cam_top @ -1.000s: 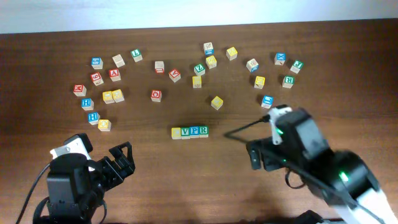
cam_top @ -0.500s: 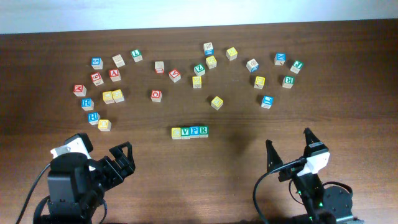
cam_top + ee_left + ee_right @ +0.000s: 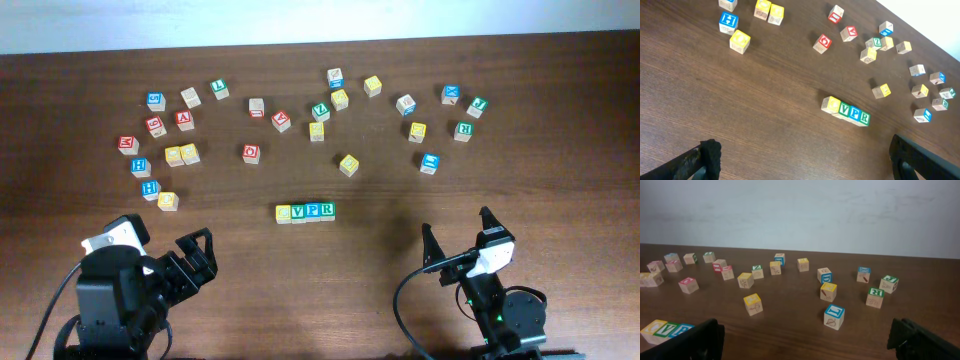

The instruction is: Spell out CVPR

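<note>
The row of four small wooden alphabet cubes (image 3: 305, 211) lies at the middle of the dark brown wooden table (image 3: 400, 190), its cubes touching. The yellow-faced cube (image 3: 283, 213), whose letter we cannot read, is leftmost, then come the green V cube (image 3: 298, 211), blue P cube (image 3: 313, 210) and green R cube (image 3: 327, 209). We judge the word finished, so the row is best left alone. We would hold the left gripper (image 3: 197, 243) and right gripper (image 3: 455, 228), both spread open and empty at the near edge, well apart from the row and from the loose lettered cubes (image 3: 348, 165) scattered farther back.
</note>
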Robot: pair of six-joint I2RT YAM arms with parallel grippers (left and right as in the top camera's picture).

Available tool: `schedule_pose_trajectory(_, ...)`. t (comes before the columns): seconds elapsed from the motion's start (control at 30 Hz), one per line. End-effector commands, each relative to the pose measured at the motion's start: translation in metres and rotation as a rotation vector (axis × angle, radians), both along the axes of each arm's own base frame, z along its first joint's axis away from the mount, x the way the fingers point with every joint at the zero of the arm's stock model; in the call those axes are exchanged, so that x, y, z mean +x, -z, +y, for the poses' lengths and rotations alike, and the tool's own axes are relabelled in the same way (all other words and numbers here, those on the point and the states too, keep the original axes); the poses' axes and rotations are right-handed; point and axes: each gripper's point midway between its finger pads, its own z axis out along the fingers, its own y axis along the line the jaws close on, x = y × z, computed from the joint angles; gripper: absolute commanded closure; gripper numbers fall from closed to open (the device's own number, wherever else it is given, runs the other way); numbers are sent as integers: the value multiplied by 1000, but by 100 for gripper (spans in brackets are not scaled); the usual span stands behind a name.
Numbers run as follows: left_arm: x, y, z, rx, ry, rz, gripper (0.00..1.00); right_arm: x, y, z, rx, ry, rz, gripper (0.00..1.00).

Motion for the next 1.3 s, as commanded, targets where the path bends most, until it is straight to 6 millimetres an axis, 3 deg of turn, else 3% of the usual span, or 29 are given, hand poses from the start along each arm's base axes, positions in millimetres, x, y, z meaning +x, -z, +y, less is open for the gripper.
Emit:
schedule_pose_trajectory(0.0, -1, 0, 0, -5, -4, 0, 1, 0, 2, -2, 0, 5, 3, 2)
schedule_pose_trajectory(0.17, -1, 0, 0, -5, -4, 0, 1, 2, 4, -13, -5, 65, 10, 2)
schedule_pose_trajectory(0.87, -1, 0, 0, -5, -4, 1, 1, 2, 4, -14, -5, 73, 10, 2)
schedule_pose_trajectory(1.03, -28, 23, -5, 12, 39, 136, 1, 2, 4, -14, -5, 73, 10, 2)
schedule_pose_trajectory(1.13, -23, 17, -2, 69, 73, 97, 1, 2, 4, -14, -5, 73, 10, 2)
schedule_pose_trajectory(1.27, -20, 3, -3, 185, 185, -102, 1, 2, 4, -14, -5, 73, 10, 2)
